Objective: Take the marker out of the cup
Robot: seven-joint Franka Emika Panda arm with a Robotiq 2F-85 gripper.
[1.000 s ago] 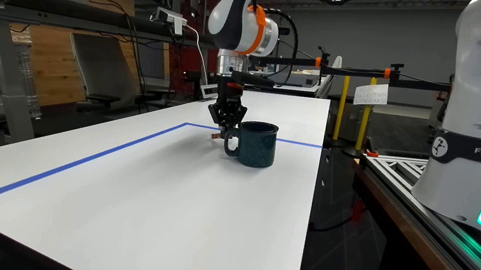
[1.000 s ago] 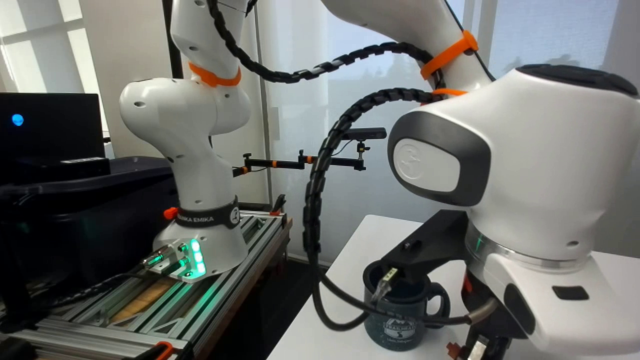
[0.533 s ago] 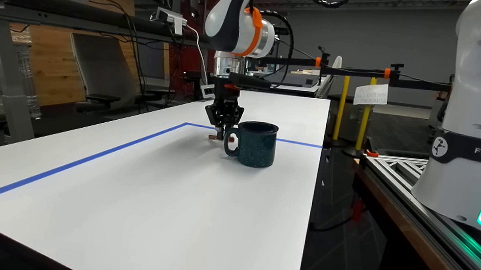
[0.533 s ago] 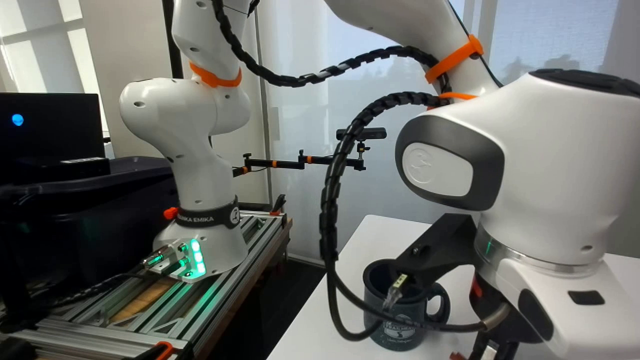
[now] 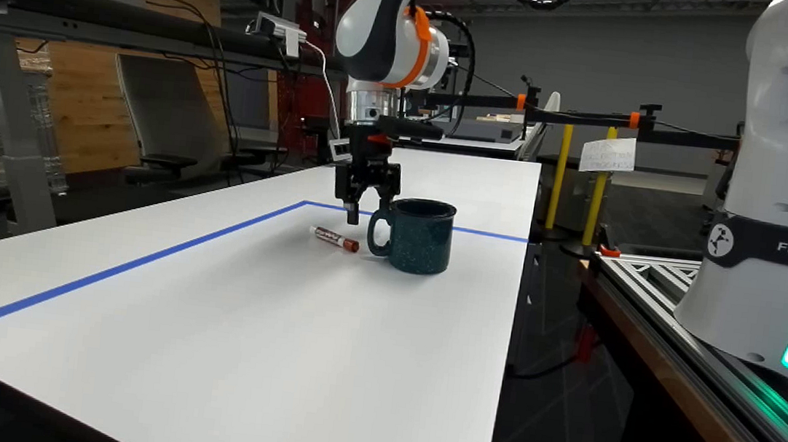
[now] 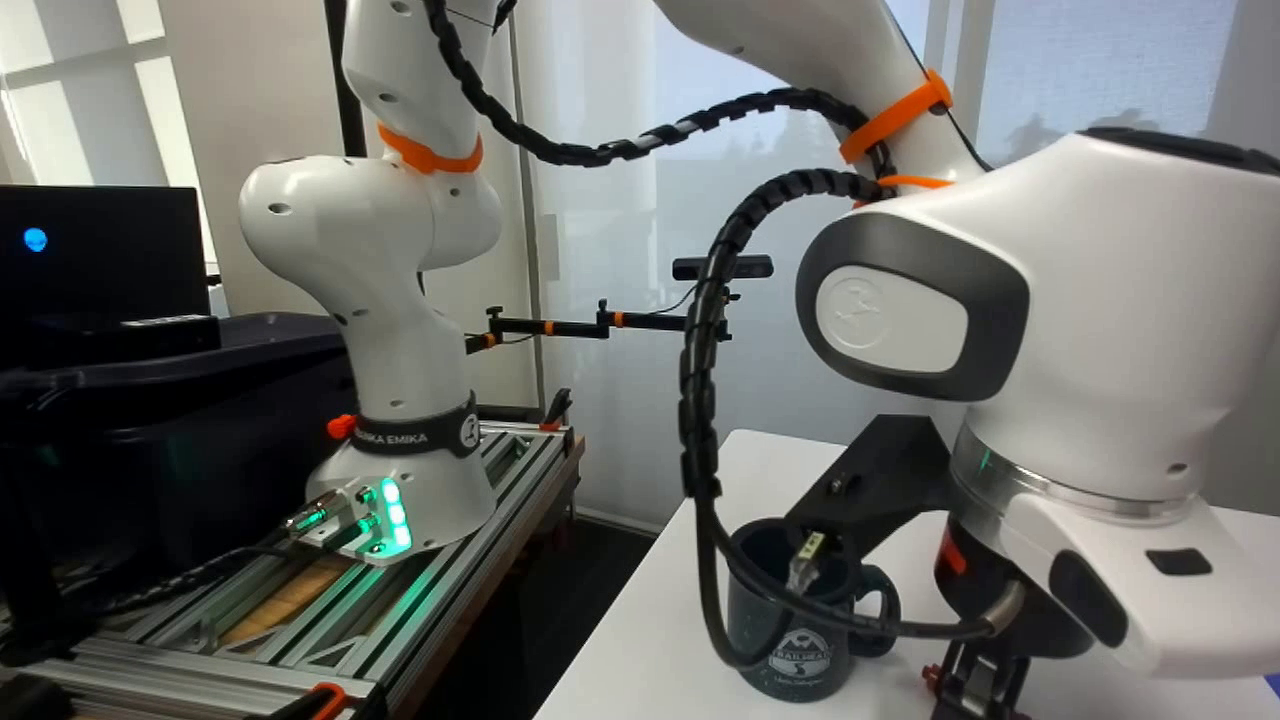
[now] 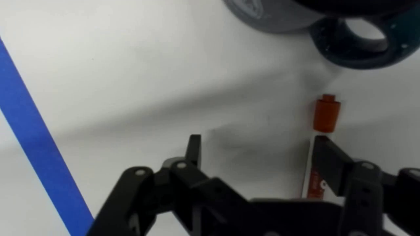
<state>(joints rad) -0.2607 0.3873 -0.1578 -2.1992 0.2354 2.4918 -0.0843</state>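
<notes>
Big change in the last half sec: the tool (image 5: pixel 368 212) looked to have the marker (image 5: pixel 335 239) pinched in its tips, & now it's let go. Marker's lying flat on the surface (image 5: pixel 277 355), outside the cup (image 5: pixel 421 237) & inside the corner made by the blue tape (image 5: pixel 118 269). It's farther than the cup from the long edge by the robot's base (image 5: pixel 749 251). Its reddish end faces the handle (image 7: pixel 357 60), near but not touching per the wrist view. Cup's upright, doesn't look like it budged.

So imo the task's basically done: marker's out, nothing's held. Prob just needs a clean exit.

Tool state rn: fingers (image 7: pixel 195 147) spread well apart, nothing gripped. FYI one of them overlaps the marker's body in the wrist view, so it's not centered in the gap. Can't tell 100% from there whether they touch.

Pose-wise, the arm (image 5: pixel 398 38) reaches out past the base-side edge, wrist vertical, tool pointing straight down, hanging low on the cup's handle side. I'd go straight up first tbh, b/c sliding sideways could roll the marker toward the opposite long edge or clip the handle.
</notes>
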